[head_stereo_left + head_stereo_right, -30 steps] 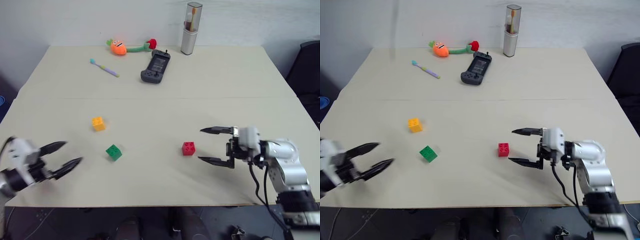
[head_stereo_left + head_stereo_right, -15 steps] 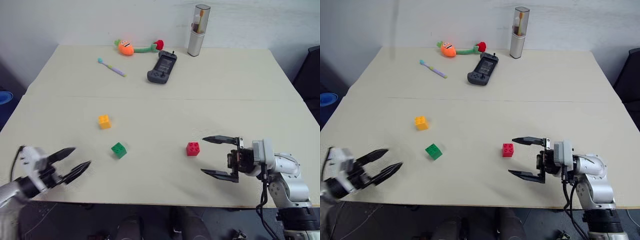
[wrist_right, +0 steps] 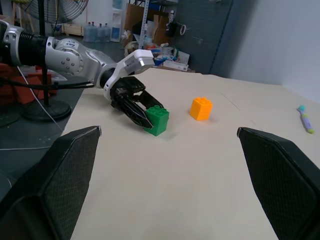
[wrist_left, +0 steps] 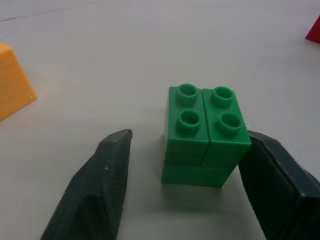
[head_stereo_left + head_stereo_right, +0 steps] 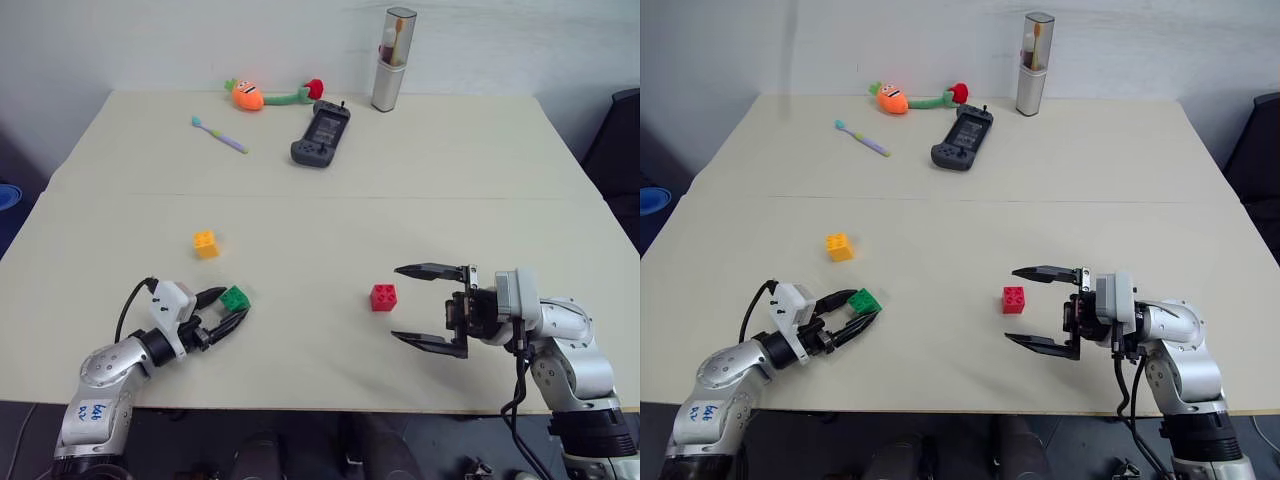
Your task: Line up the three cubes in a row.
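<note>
Three cubes lie on the pale surface, toward its near half. Yellow-orange cube sits left of centre, farthest back of the three. Green cube is nearer the front edge and slightly right of the yellow-orange one, apart from it. Red cube stands well to the right of the green, roughly level with it, studs up.

Left gripper reaches in low from the front-left, jaws set around the green cube. In the left wrist view the green cube sits between the two fingers: one finger touches its side, the other stands off with a sliver of bare surface between. Jaws partly closed; contact on one side only, so not a firm hold, as far as this angle lets me judge. Cube rests flat on the surface, studs up.

Right gripper hangs just right of the red cube, jaws spread wide, pointing across toward the robot's left, holding nothing. Red cube lies just beyond the fingertips, not between them.

Far side of the surface: black game controller, small toothbrush to its left, carrot plush with green stem near the back edge, upright toothbrush case at the back.
</note>
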Controlling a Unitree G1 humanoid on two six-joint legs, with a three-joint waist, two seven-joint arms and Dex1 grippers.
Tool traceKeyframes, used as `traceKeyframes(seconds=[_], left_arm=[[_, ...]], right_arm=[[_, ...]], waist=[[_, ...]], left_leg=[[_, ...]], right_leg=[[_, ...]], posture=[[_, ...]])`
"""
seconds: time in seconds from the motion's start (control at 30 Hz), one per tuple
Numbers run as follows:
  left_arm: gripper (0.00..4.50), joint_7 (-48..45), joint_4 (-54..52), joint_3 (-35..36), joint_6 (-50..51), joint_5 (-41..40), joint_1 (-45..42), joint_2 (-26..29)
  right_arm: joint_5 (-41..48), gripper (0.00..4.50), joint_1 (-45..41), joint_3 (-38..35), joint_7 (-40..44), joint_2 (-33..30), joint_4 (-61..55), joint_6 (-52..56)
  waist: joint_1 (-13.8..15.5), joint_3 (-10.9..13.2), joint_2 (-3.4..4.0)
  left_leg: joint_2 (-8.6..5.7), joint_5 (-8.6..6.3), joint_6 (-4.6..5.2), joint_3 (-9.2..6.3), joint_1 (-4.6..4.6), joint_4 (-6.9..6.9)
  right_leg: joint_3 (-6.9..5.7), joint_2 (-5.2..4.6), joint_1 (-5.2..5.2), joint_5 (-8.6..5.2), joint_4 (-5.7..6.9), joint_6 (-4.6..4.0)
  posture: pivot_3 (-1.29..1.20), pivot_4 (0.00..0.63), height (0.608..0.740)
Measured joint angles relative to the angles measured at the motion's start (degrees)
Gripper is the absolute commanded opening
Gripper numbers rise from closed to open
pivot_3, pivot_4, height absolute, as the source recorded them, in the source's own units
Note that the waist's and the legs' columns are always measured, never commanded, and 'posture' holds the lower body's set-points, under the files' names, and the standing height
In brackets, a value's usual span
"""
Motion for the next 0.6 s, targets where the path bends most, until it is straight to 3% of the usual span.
traceKeyframes(seconds=[0.1, 0.23, 0.37, 0.6], left_arm=[[1.50, -0.5, 0.0, -1.2, 0.1, -0.1, -0.6, 0.0], [1.48, -7.0, -0.4, -4.4, 2.5, -2.1, -4.5, 3.3], [1.48, -17.4, 0.5, -12.7, 0.0, -1.2, -14.9, 5.4], [1.48, -25.7, 23.9, -29.1, -11.8, 11.1, -35.3, -3.7]], right_arm=[[0.0, 4.50, 1.1, -0.7, -0.7, -0.8, -0.9, 0.1], [0.1, 4.50, 2.6, -1.7, -1.0, -2.8, -2.1, 0.9], [0.1, 4.50, 7.1, -3.7, 0.3, -7.5, -3.1, 2.0], [0.2, 4.50, 13.5, -7.6, -2.1, -8.9, -7.0, 3.3]], waist=[[0.0, 0.0, 0.00], [0.2, 0.0, 0.00], [1.4, 0.0, 0.01], [1.2, 0.0, -0.01]], left_leg=[[-0.01, -0.01, 0.01, 0.00, 0.00, 0.00], [-0.01, 0.00, 0.00, -0.02, -0.03, 0.04], [-0.08, 0.07, -0.12, 0.00, -0.04, 0.11], [-0.05, 0.09, -0.16, 0.10, -0.16, 0.37]], right_leg=[[0.00, -0.01, 0.01, 0.00, 0.00, 0.00], [-0.02, 0.00, 0.01, 0.00, 0.00, 0.00], [-0.03, 0.01, 0.05, 0.01, -0.05, 0.01], [0.04, 0.19, 0.07, 0.06, -0.08, 0.13]], posture=[[0.00, 0.150, 0.740], [0.00, 0.150, 0.740], [0.00, 0.150, 0.740], [0.00, 0.150, 0.740]])
